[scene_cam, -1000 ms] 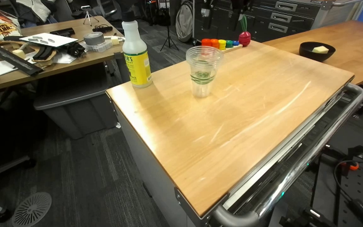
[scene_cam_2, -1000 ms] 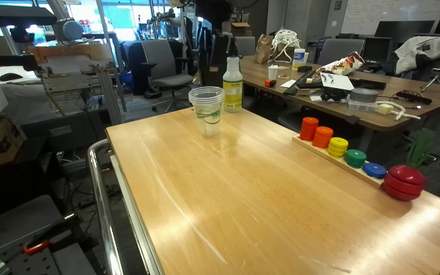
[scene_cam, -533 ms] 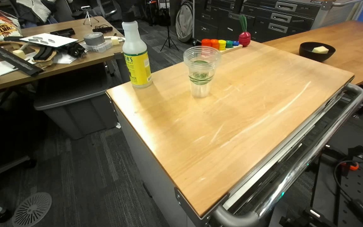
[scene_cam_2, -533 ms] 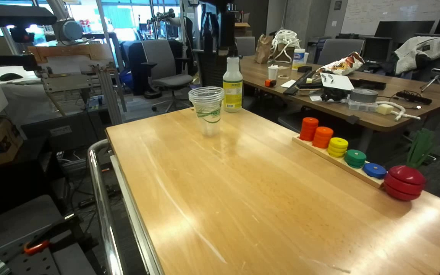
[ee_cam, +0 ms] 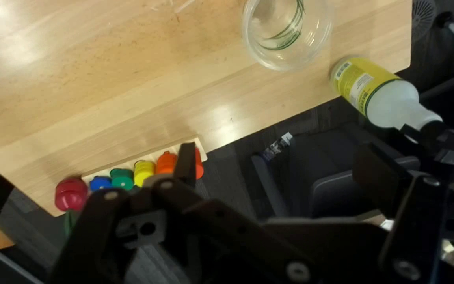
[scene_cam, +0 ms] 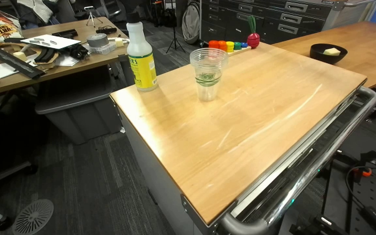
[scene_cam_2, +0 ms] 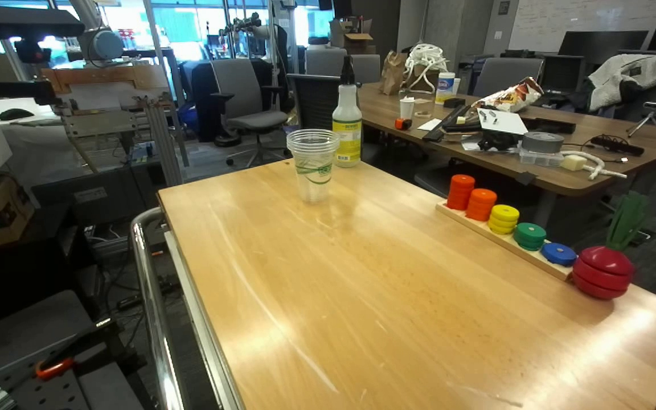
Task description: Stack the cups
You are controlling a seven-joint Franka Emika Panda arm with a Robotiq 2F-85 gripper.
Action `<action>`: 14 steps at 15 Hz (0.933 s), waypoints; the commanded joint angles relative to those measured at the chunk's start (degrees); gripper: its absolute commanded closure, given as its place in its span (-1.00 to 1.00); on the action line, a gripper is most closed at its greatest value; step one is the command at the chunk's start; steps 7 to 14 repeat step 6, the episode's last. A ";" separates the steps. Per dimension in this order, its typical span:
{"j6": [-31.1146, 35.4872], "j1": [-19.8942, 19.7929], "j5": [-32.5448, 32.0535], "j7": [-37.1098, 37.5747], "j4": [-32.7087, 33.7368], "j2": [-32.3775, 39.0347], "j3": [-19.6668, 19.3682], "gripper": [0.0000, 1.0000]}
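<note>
The clear cups stand upright on the wooden cart top, nested in one stack with several rims close together and green print on the walls. The stack shows in both exterior views [scene_cam: 207, 78] [scene_cam_2: 314, 168] and at the top of the wrist view [ee_cam: 280, 43]. How many cups are nested cannot be told. My gripper [ee_cam: 282, 169] shows only in the wrist view, its two dark fingers wide apart with nothing between them. It is apart from the stack, high above the cart edge and floor.
A yellow-labelled spray bottle [scene_cam: 144, 65] stands close to the stack near the cart edge. A rainbow toy on a wooden strip [scene_cam_2: 504, 228] and a red radish-like toy [scene_cam_2: 603, 272] line the same edge. A metal handle [scene_cam: 305, 173] runs along the opposite side.
My gripper has moved up and out of both exterior views. The top of the cup stack has shifted slightly and its rims sit straighter over the base.
</note>
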 commanded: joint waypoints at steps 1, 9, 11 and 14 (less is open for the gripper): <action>-0.20 -2.32 -4.89 4.93 -2.44 -7.95 1.63 -1.00; -0.41 -2.48 -3.21 3.16 -1.71 -7.11 1.34 -1.00; -0.41 -2.48 -3.21 3.16 -1.71 -7.11 1.34 -1.00; -0.41 -2.48 -3.21 3.16 -1.71 -7.11 1.34 -1.00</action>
